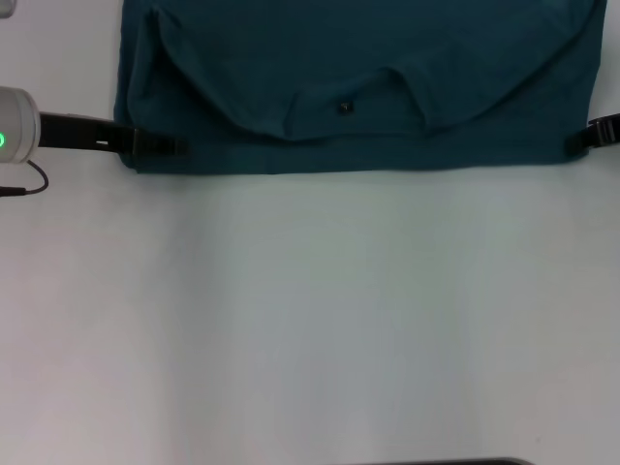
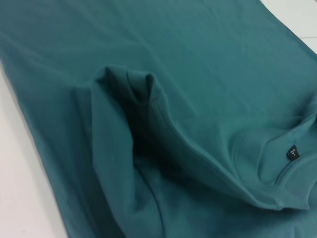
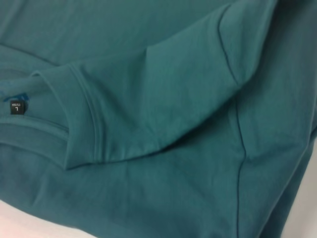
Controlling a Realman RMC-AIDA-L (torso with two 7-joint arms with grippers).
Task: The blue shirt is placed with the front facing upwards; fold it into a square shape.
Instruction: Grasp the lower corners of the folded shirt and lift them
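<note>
surface: white table (image 1: 320,320) | on it: blue shirt (image 1: 387,58), lying at far edge, folded over itself, collar with black label (image 1: 344,108) facing near side | also: thin black cable (image 1: 29,184) at left edge

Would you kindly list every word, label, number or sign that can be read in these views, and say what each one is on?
"L": on the small black label inside the collar of the blue shirt.
A smaller line of print above that "L": too blurred to read.
The same label in the left wrist view: its marking is too small to read.
No other text shows.
</note>
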